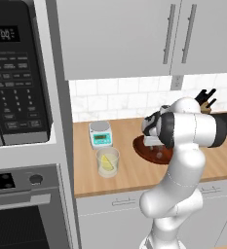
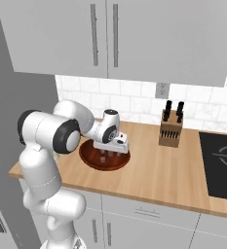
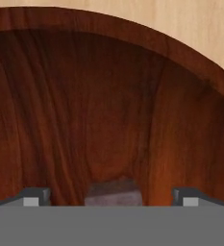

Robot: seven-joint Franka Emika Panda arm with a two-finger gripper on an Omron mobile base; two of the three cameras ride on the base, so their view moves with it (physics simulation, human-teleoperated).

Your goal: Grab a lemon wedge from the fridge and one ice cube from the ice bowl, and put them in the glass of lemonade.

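My gripper (image 3: 111, 197) hangs low inside the ice bowl (image 3: 108, 96), a wide dark reddish-brown bowl on the wooden counter. It is open, its fingertips (image 3: 35, 197) set wide apart. A greyish ice cube (image 3: 114, 192) lies between them, with a gap on each side. From the base, the gripper (image 2: 110, 154) dips into the ice bowl (image 2: 88, 156). The glass of lemonade (image 1: 107, 162) stands left of the ice bowl (image 1: 138, 146), and a brighter yellow piece shows inside it. The gripper (image 1: 156, 147) is partly hidden by the arm. The fridge is out of view.
A small white scale (image 1: 100, 133) with a teal display stands behind the glass. A knife block (image 2: 171, 129) sits by the tiled wall, and a black cooktop (image 2: 222, 160) lies to the right. A microwave (image 1: 12, 73) and wall oven (image 1: 17, 214) stand to the left. Upper cabinets (image 2: 105, 34) hang overhead.
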